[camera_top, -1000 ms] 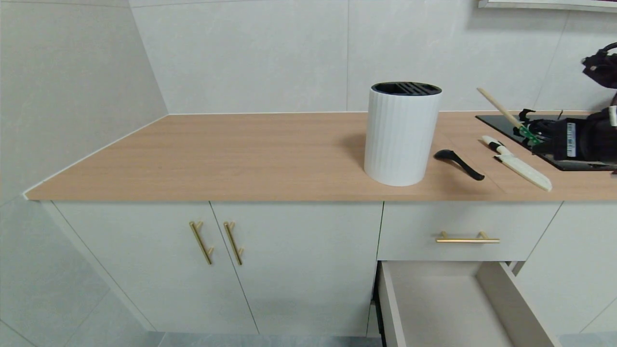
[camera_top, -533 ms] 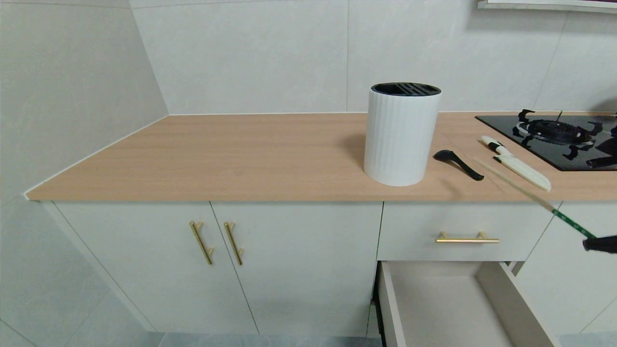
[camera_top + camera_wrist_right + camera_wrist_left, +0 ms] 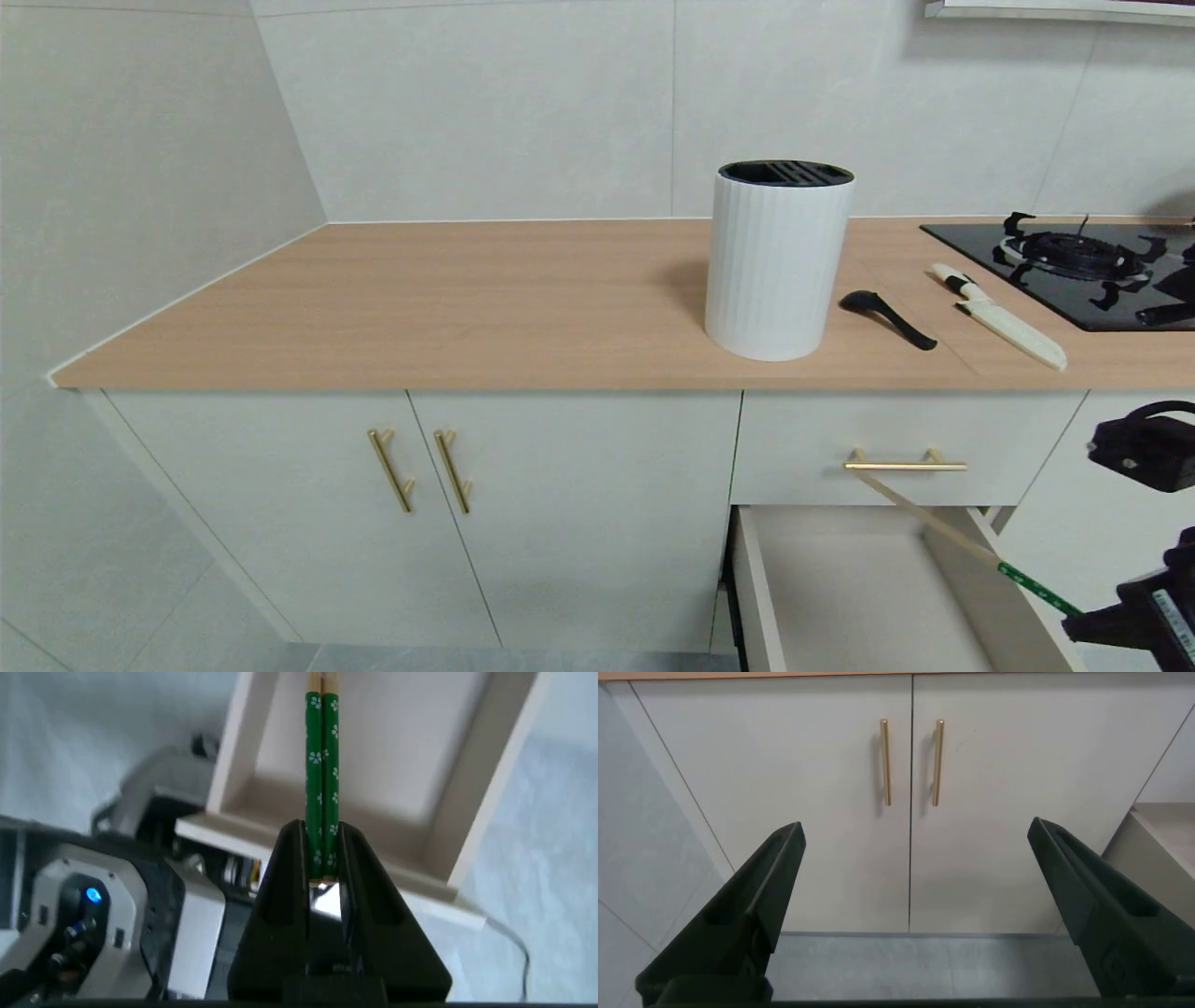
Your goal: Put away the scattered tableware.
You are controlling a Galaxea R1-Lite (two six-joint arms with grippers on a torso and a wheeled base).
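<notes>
Right gripper jaws clench chopsticks angled over the open drawer; left gripper jaws released.

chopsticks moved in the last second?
Yes. Held in the right gripper, the chopsticks dropped from over the stove, above the counter, to below its front edge, now pointing over the open drawer.

Matt wood-grain table, matt white cabinet fronts, brass-look metal handles.
My right tool is matt black plastic; chopsticks bare wood with glossy green painted ends; holder ribbed matt white; hob glossy black glass; spoon smooth black.
</notes>
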